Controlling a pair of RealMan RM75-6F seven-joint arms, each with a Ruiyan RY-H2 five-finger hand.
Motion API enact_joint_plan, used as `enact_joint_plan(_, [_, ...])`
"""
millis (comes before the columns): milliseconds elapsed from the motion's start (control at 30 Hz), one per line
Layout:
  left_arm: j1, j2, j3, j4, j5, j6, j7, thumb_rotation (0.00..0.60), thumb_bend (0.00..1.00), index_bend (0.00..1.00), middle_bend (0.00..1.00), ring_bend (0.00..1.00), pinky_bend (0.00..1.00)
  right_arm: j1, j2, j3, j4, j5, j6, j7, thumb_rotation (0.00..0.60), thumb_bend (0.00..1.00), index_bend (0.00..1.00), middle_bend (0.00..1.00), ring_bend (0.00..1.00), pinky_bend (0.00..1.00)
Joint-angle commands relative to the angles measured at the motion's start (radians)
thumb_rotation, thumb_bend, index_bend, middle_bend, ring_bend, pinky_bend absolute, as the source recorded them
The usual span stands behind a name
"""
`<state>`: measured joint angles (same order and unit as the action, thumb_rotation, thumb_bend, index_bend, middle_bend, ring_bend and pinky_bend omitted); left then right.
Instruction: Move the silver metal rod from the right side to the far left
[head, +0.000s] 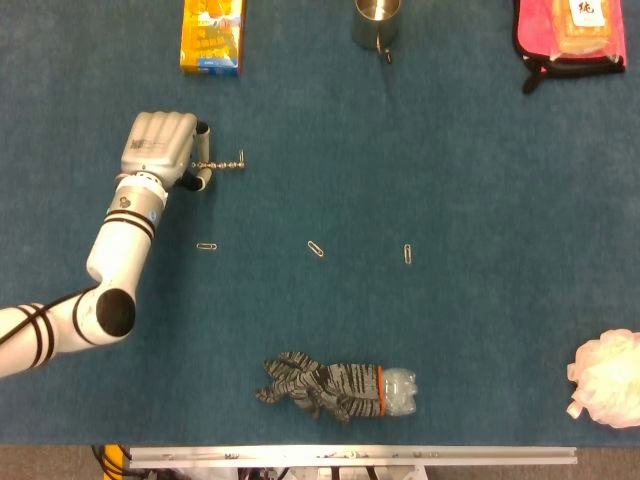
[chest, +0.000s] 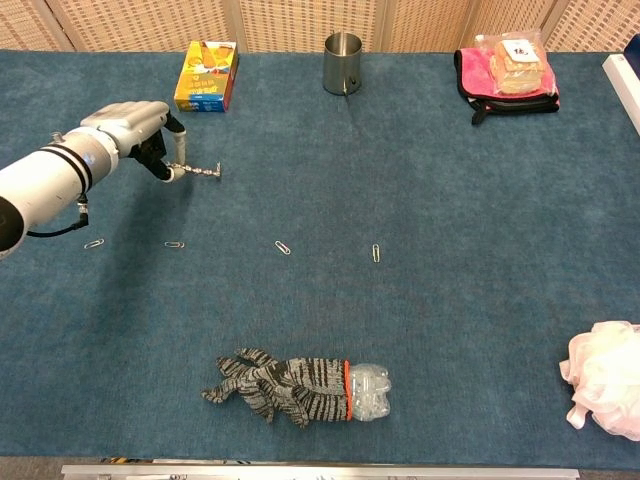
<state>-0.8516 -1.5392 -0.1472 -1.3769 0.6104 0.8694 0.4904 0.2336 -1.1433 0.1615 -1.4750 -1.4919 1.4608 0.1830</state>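
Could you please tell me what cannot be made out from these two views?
- Right hand: in neither view.
- Silver metal rod: its near end is hidden inside the left hand in the head view; whether it touches the table cannot be told.
- Pink pouch: cut off by the head view's top edge.
- Paper clips: too small for detail.
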Motion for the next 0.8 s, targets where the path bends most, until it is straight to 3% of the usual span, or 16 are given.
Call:
enact_joint_plan(33, [0.012, 0.026, 0.007, -0.046, 0.028, 0.027, 0.001, 0.6, 0.36, 0.56, 1.0, 1.0, 1.0, 0.0, 0.0, 0.0, -0.001, 0.0, 0.001, -0.001, 0.6, 0.09, 0.47, 0.4, 0.32, 0.4])
enact_joint_plan(800, [0.099, 0.167, 0.064, -0.331, 0.177, 0.173, 0.005, 0.6, 0.36, 0.56, 1.0, 1.0, 1.0, -0.005, 0.0, -0.004, 0.002, -0.005, 0.008, 0.006, 0.6, 0.09, 0.47, 0.4, 0.32, 0.4])
